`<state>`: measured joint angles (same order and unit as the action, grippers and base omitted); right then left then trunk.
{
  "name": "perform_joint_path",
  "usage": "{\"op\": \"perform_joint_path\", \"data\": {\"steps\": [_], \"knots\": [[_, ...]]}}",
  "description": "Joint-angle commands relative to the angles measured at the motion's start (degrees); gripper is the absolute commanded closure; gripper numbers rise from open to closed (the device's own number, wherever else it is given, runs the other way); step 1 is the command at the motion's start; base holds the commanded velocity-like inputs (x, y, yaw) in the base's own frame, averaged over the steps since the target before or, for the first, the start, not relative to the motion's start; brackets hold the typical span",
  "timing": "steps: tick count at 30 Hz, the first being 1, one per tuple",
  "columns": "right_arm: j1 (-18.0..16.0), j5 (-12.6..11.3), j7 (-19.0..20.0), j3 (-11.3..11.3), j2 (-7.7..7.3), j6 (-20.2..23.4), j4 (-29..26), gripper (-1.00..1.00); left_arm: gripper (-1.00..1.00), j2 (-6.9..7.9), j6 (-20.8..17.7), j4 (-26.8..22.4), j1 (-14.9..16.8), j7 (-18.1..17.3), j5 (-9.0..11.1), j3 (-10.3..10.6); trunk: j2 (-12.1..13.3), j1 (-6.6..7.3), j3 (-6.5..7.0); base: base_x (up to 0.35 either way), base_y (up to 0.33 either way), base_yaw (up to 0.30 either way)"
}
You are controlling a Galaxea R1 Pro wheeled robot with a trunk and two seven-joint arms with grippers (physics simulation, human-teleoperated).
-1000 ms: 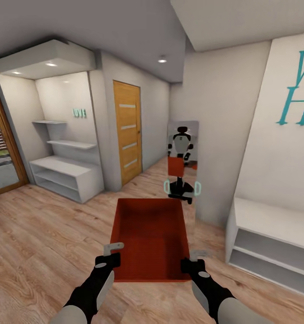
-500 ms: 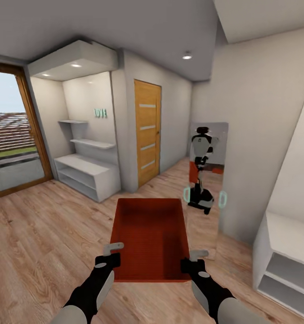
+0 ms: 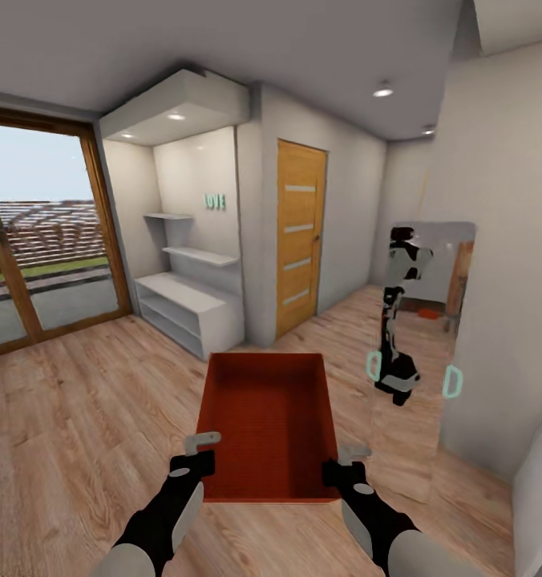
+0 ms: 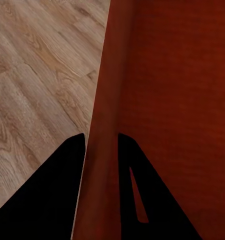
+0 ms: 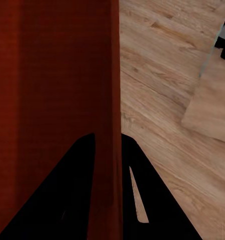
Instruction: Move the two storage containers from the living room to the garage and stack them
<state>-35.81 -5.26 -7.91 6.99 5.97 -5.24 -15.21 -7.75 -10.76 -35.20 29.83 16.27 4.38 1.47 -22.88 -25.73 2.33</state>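
Observation:
I carry one orange-red storage container (image 3: pixel 267 425) in front of me, open side up and with nothing inside, above a light wood plank floor. My left gripper (image 3: pixel 200 450) is shut on its left wall, seen close up as a thin red edge (image 4: pixel 100 150) between the two dark fingers. My right gripper (image 3: pixel 343 463) is shut on the right wall (image 5: pixel 112 150) in the same way. The garage is out of view.
A wooden slatted door (image 3: pixel 299 236) stands ahead in a grey wall. White shelves (image 3: pixel 187 308) fill an alcove left of it, and a glass sliding door (image 3: pixel 38 240) is at far left. A tall mirror (image 3: pixel 419 353) leans at right, reflecting the robot. A white cabinet edge (image 3: pixel 539 489) sits at far right.
The whole view has swung left: door, shelves and mirror drifted right, and more of the glass door came into view. The container and both grippers keep the same place in the picture.

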Motion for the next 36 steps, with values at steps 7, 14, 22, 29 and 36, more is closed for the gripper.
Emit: {"op": "perform_joint_path", "data": {"steps": [7,14,22,29,36], "knots": [[0.0,-0.2,-0.3,-0.3,-0.61,-1.1,-0.2,1.0,1.0,0.84,-0.3,0.0,0.0,0.6,0.9,-1.2,0.0,-0.05,-0.01,0.322,0.0,0.027],[0.0,-0.2,-0.4,-0.4,-0.63,-1.1,-0.2,1.0,1.0,0.88,-0.3,0.0,0.0,0.6,0.9,-1.2,0.0,-0.05,-0.01,0.322,0.0,0.001],[0.0,-0.2,-0.4,-0.3,-0.61,-1.1,-0.2,1.0,1.0,0.89,-0.3,0.1,0.0,0.6,0.9,-1.2,0.0,-0.05,-0.01,0.322,0.0,0.0],[0.0,-0.1,-0.4,-0.3,-0.61,-1.1,-0.2,1.0,1.0,0.89,-0.3,0.1,0.0,0.6,0.9,-1.2,0.0,-0.05,-0.01,0.322,0.0,0.0],[0.0,-0.1,-0.4,-0.3,-0.61,-1.1,-0.2,1.0,1.0,0.89,-0.3,0.2,0.0,0.6,0.9,-1.2,0.0,-0.05,-0.01,0.322,0.0,0.0]]}}
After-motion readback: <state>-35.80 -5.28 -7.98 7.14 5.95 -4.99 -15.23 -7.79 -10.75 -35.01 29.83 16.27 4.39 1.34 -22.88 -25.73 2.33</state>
